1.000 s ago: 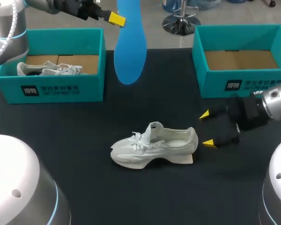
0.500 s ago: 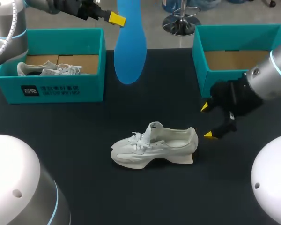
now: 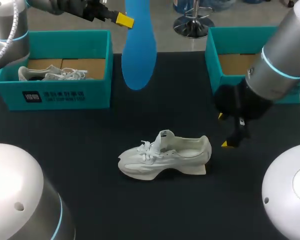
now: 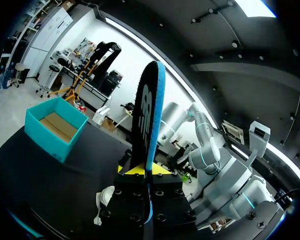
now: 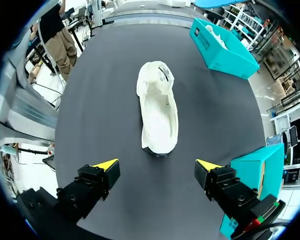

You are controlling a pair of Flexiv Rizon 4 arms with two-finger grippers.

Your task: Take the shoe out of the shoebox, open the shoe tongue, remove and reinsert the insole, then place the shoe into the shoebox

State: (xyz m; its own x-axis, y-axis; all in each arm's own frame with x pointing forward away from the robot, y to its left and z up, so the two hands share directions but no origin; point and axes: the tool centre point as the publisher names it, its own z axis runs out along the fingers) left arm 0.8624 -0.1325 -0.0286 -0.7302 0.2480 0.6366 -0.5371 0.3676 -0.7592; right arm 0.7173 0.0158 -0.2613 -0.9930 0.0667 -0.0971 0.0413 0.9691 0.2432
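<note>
The left gripper point(image 3: 124, 20), raised over the table's point(image 3: 140, 205) far side, clamps the blue insole point(image 3: 139, 50) hanging wide end down, while the right gripper point(image 5: 157, 165) stands spread wide, empty, just right of the white shoe's point(image 3: 165, 156) heel at mid-table.

shoe point(image 3: 165, 155) white all over | insole point(image 3: 138, 45) blue, underside black | left shoebox point(image 3: 97, 95) teal, floor brown | right shoebox point(image 3: 225, 85) teal | surface point(image 3: 90, 130) black | left claw point(image 3: 122, 20), right claw point(image 5: 157, 165) tips yellow, bodies black

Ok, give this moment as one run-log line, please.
shoe: on table | left gripper: shut on insole, held high | right gripper: open, by shoe heel
</note>
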